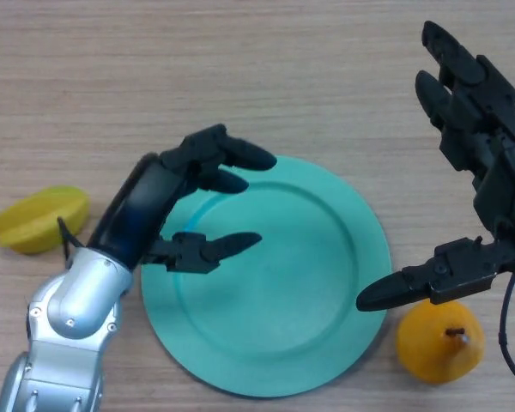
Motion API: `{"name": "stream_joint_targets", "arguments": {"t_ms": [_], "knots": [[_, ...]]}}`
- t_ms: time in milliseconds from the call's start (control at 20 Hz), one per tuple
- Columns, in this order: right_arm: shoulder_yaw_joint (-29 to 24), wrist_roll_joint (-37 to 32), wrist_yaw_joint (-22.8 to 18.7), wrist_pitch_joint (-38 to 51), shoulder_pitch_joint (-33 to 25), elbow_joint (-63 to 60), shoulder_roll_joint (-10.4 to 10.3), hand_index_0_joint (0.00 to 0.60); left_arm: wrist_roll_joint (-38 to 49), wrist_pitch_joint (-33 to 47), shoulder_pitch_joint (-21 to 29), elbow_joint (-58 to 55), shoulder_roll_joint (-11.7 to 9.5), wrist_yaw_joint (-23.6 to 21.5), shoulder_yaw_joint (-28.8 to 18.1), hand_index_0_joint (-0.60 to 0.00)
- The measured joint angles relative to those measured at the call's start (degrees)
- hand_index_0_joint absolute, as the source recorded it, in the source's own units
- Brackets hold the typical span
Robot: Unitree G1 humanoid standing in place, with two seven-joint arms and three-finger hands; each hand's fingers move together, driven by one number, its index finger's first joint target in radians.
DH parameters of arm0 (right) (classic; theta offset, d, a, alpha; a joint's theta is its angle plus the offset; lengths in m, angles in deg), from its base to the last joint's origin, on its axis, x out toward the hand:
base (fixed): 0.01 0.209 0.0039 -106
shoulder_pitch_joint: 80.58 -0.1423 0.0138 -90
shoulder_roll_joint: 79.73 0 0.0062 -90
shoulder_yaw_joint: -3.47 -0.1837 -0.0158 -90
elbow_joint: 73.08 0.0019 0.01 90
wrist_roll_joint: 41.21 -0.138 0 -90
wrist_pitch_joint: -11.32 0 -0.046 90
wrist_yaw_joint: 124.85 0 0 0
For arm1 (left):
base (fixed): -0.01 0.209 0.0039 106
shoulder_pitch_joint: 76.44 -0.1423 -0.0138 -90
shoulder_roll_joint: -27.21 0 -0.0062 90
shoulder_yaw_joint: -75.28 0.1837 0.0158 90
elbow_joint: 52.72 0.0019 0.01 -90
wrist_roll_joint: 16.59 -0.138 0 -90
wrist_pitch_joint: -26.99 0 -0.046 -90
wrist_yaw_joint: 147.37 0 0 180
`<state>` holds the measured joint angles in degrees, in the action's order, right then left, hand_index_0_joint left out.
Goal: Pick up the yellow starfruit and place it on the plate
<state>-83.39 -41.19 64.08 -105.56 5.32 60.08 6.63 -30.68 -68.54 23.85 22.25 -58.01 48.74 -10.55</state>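
Note:
The yellow starfruit (41, 220) lies on the wooden table at the left edge, left of my left arm. The teal plate (292, 283) sits in the middle with nothing on it. My left hand (202, 184) hovers over the plate's left rim, nearly closed, fingers and thumb apart and holding nothing; the starfruit is behind its wrist, apart from it. My right hand (476, 154) hangs at the right edge, open, its thumb reaching over the plate's right rim.
A yellow-orange pear-like fruit (439, 342) with a short stem rests just off the plate's lower right edge, below my right thumb. Bare wooden tabletop (240, 69) stretches across the far side.

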Motion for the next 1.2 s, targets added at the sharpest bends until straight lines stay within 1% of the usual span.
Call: {"name": "stream_joint_targets", "arguments": {"t_ms": [50,100,150,200,250,350,500,600,650,700,750,800,850,950,1000,1100,1200], "knots": [[0.0,0.0,0.0,0.0,0.0,0.0,0.0,0.0,1.9,-2.2,-0.2,-1.3,-0.1,0.0,-0.1,-0.055],[0.0,0.0,0.0,0.0,0.0,0.0,0.0,0.0,4.8,-5.5,-0.9,-3.4,-0.3,-0.1,-0.3,0.0],[0.0,0.0,0.0,0.0,0.0,0.0,0.0,0.0,7.2,-7.9,-1.7,-5.5,-0.8,-0.1,-0.9,0.0],[0.0,0.0,0.0,0.0,0.0,0.0,0.0,0.0,8.2,-8.2,-2.0,-6.3,-1.1,-0.1,-1.4,0.0],[0.0,0.0,0.0,0.0,0.0,0.0,0.0,0.0,8.4,-8.3,-2.3,-7.3,-2.0,-0.1,-2.0,0.0],[0.0,0.0,0.0,0.0,0.0,0.0,0.0,0.0,9.2,-8.6,-3.0,-8.8,-2.1,-0.1,-3.7,0.0],[0.1,0.0,0.0,0.0,-0.1,0.0,0.0,0.0,16.0,-9.0,-3.8,-10.1,-2.4,-0.1,-6.3,0.0],[0.0,0.0,0.0,0.0,-0.1,0.0,0.0,0.0,17.7,-8.7,-4.5,-10.7,-3.6,-0.1,-8.2,0.0],[0.1,0.0,0.0,0.0,-0.3,-0.2,0.0,0.0,17.8,-8.7,-4.5,-10.7,-4.6,-0.1,-9.7,0.0],[0.1,0.0,0.0,0.0,-0.3,-0.4,-0.1,0.0,18.0,-8.7,-4.4,-10.6,-4.7,-0.1,-11.3,0.0],[0.1,0.0,-0.1,0.0,-0.3,-0.5,-0.1,0.0,19.2,-8.2,-4.3,-9.7,-5.6,-0.1,-13.2,0.0],[0.1,0.0,-0.1,0.0,-0.3,-0.5,-0.1,0.0,19.7,-6.3,-4.1,-7.8,-6.5,-0.1,-14.0,0.0],[0.1,0.0,-0.1,0.0,-0.3,-0.6,-0.1,0.0,19.5,-4.9,-4.1,-5.6,-6.8,-0.5,-15.0,0.0],[0.1,0.0,-0.1,0.0,-0.3,-1.6,-0.1,0.0,19.0,-2.7,-3.8,-2.2,-7.1,-0.6,-15.2,0.0],[0.1,0.0,-0.1,0.0,-0.2,-2.0,-0.1,0.0,18.4,-0.3,-3.2,0.3,-7.5,-0.7,-15.2,0.0],[0.1,0.0,-0.1,0.0,-0.1,-2.1,-0.1,0.0,10.5,8.5,-1.1,7.2,-9.8,-4.2,-15.4,0.0],[0.0,0.0,0.0,0.1,0.0,-2.2,-0.1,0.0,3.0,12.2,1.1,13.0,-12.5,-8.2,-16.7,0.0]]}}
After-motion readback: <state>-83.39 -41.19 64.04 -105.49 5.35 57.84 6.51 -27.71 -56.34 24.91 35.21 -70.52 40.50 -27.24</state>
